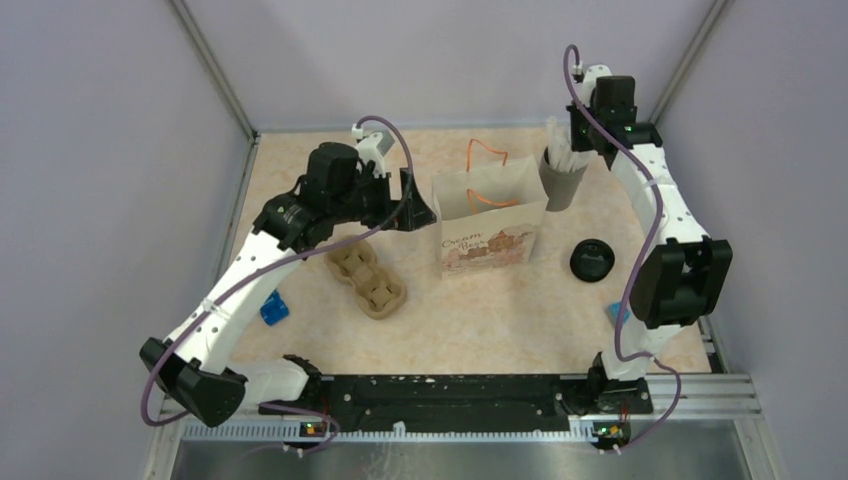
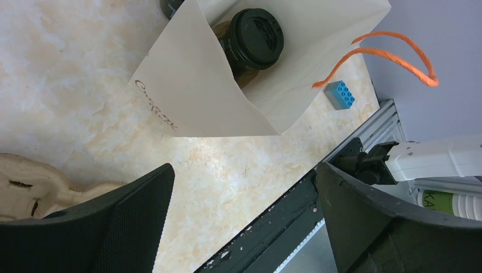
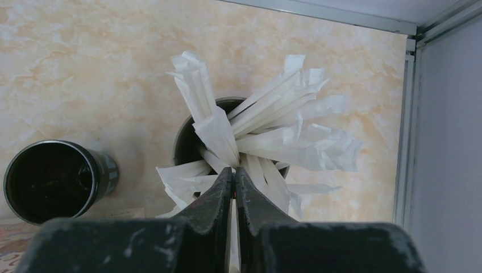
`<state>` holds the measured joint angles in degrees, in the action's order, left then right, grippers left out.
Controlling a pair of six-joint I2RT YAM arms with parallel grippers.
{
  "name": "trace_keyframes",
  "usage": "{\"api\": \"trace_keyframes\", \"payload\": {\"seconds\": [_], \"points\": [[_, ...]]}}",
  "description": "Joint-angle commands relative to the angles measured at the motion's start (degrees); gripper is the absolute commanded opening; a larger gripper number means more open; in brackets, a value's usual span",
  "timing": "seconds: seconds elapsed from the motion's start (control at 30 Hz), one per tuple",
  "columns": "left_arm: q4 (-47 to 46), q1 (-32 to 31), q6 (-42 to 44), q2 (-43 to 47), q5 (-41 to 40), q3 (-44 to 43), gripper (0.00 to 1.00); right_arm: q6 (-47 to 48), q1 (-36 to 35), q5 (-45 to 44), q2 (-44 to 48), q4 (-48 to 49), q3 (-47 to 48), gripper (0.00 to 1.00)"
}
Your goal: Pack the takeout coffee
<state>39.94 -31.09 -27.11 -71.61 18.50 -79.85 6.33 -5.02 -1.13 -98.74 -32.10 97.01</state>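
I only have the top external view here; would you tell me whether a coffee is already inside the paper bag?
Observer: Yes, the left wrist view shows a black-lidded cup sitting inside the paper bag.
Operator: Thank you. What is the right gripper doing at the holder?
Observer: Its wrist view shows the right gripper pinched on one wrapped straw from the straw holder.
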Motion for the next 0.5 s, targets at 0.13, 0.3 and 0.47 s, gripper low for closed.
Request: {"api": "trace_keyframes", "payload": {"seconds": [0.13, 0.3, 0.47], "points": [[-1.8, 0.3, 0.1, 3.7, -1.2, 0.5, 0.99, -0.8, 0.4, -4.1, 2.8, -1.4, 4.7, 0.00], [-4.4, 0.3, 0.1, 5.2, -1.8, 2.2, 0.99, -3.0, 0.4, -7.0, 7.3, -4.9, 6.8, 0.00], [-6.7, 0.2, 0.6, 5.6, -2.2, 3.8, 0.99, -2.7, 0.4, -6.8, 10.3, -6.9, 7.4, 0.00]]}}
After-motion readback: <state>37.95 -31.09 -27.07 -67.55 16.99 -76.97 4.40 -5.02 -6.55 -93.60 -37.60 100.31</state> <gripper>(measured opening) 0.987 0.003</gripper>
